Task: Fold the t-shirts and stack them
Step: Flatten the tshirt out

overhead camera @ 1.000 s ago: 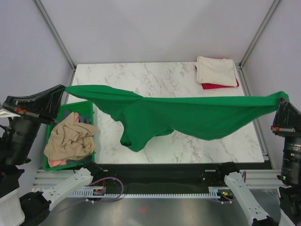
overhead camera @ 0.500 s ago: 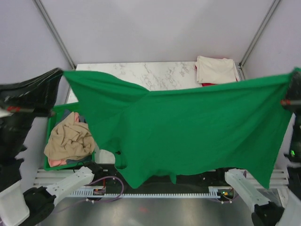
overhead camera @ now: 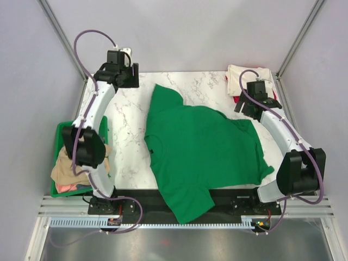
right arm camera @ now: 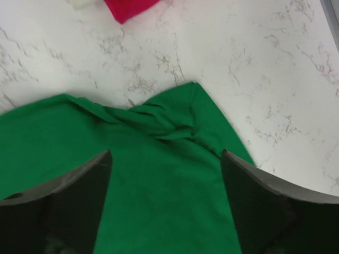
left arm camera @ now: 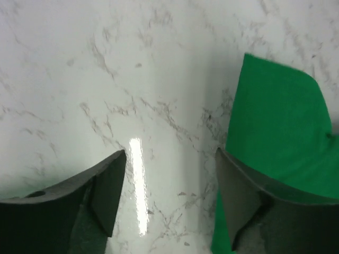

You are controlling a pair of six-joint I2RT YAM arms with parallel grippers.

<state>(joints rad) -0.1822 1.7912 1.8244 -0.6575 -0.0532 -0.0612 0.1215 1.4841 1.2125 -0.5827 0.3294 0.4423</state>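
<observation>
At the far left, by the near corner, sits the green bin [overhead camera: 58, 132], with the tan t-shirt [overhead camera: 69, 167] crumpled inside it and a bit of pinkish cloth showing under its near edge. My left arm reaches from its base up along the left side of the marble table [overhead camera: 125, 136] to the far-left corner. There my left gripper [left arm camera: 170, 154] hangs over bare marble with its fingers spread apart and nothing between them. In my left wrist view a sleeve corner of the green t-shirt [overhead camera: 201, 152] lies just to the right of my fingers, flat on the table and not touching them. That green shirt is spread open across the middle of the table, unfolded. One sleeve points toward the far left, the collar faces left, and the other sleeve droops over the near edge of the table. Further right, my right gripper [right arm camera: 165, 154] hovers above the shirt's far-right hem corner, jaws wide apart and holding nothing; the cloth below is bunched into a few wrinkles. In the far-right corner the cream-white t-shirt [overhead camera: 249, 80] lies folded on top of the red t-shirt [overhead camera: 240, 100], which peeks out at the near side of the stack. Both are well apart from the green one.
</observation>
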